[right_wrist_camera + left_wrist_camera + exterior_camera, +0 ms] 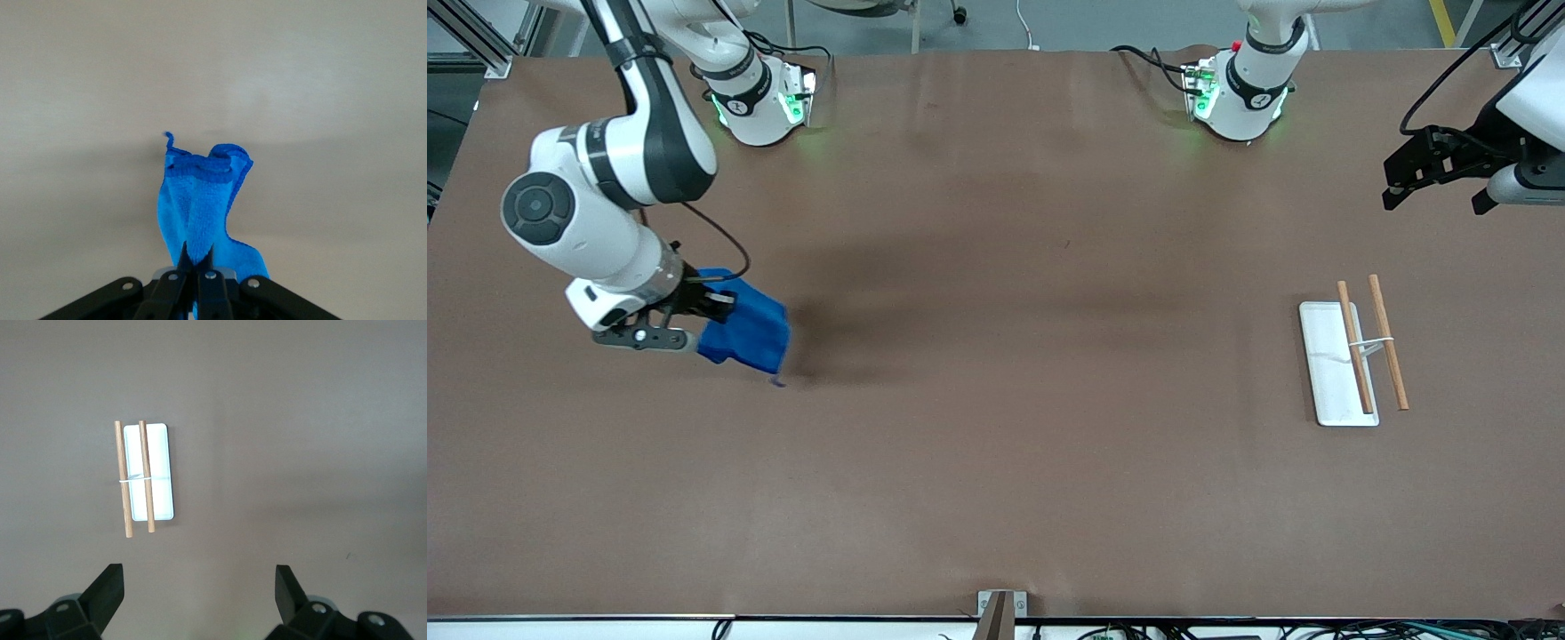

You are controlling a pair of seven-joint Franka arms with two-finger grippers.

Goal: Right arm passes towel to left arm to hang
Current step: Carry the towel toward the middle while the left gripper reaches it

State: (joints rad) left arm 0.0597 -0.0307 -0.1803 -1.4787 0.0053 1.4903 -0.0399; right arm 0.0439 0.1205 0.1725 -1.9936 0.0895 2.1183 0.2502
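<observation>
The royal-blue towel hangs bunched from my right gripper, above the table at the right arm's end. In the right wrist view the fingers are shut on a fold of the towel, whose hem and small corner loop hang toward the table. My left gripper is open and empty, up in the air at the left arm's end of the table. In the left wrist view its fingertips stand wide apart over bare table.
A white flat base carrying two wooden rods lies at the left arm's end of the table; it also shows in the left wrist view. The brown table spreads between the arms.
</observation>
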